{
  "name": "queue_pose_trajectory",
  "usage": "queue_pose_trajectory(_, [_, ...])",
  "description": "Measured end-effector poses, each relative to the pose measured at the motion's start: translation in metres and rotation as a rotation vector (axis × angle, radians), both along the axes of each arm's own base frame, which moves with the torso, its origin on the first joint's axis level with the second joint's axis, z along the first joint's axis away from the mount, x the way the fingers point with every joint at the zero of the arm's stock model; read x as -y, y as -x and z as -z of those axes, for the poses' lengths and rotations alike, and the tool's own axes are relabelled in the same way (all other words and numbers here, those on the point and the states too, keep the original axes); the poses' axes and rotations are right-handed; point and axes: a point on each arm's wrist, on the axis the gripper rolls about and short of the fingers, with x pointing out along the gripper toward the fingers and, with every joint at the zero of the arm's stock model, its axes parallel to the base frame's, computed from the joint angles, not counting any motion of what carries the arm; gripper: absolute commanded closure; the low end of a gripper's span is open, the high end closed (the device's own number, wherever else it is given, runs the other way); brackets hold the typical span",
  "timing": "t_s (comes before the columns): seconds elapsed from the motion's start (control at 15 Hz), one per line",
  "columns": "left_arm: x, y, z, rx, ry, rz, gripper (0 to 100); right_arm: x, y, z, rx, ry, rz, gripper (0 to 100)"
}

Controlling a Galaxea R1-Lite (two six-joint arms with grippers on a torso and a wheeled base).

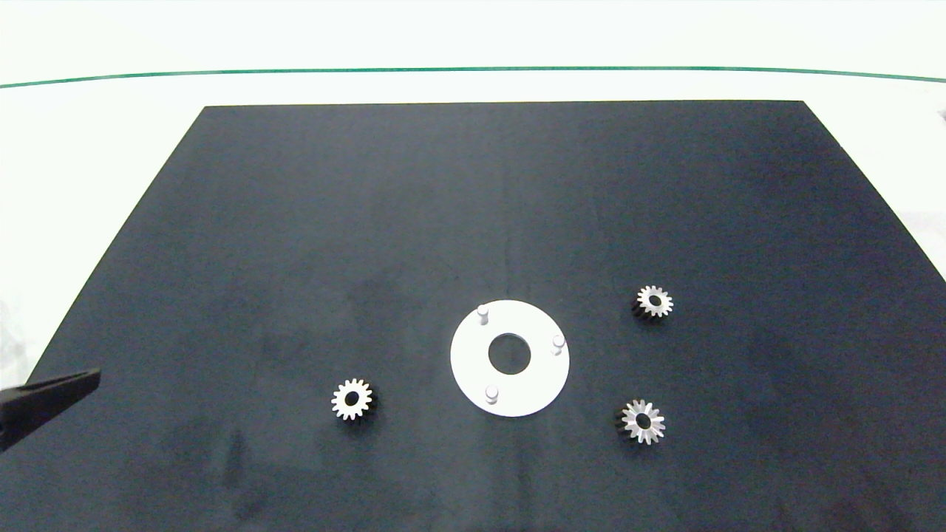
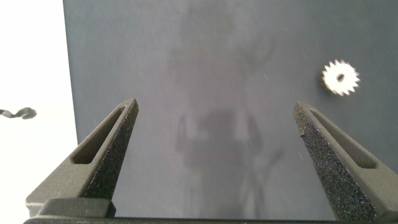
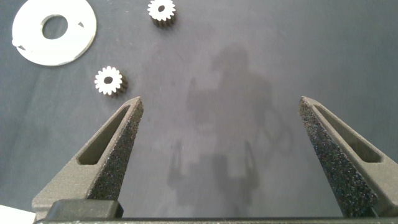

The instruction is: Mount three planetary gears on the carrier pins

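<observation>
Starting out: all three gears lie loose on the dark mat around the white disc (image 1: 510,388), its pins bare. The left gripper (image 2: 216,118) has its jaws released; the right gripper (image 3: 219,115) is released too.

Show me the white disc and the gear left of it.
white disc (image 1: 473,369), head view, on its flat left rim.
left gear (image 1: 352,400), head view, at its centre hole.

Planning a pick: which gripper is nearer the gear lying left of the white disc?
Left. The left gripper hovers over the mat near that gear. The right gripper is beyond the disc, by the other two gears.
</observation>
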Motion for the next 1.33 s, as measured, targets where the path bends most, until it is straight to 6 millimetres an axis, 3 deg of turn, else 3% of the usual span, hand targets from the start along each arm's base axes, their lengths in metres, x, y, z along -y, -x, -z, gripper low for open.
queue_pose_trajectory(0.2, [0.0, -0.036, -0.006, -0.083, -0.025, -0.008, 0, -0.009, -0.029, -0.014, -0.062, 0.05, -0.069, 0])
queue_pose_trajectory(0.4, [-0.001, -0.046, -0.004, -0.115, -0.026, -0.015, 0, -0.026, -0.062, -0.021, -0.141, 0.083, -0.175, 0])
queue_pose_trajectory(0.93, [0.001, -0.041, -0.008, -0.108, -0.028, 0.003, 0, -0.075, -0.162, -0.031, -0.203, 0.177, -0.34, 0])
queue_pose_trajectory(1.33, [0.006, -0.032, -0.008, -0.091, -0.031, 0.047, 0, -0.087, -0.209, -0.031, -0.233, 0.179, -0.311, 0])
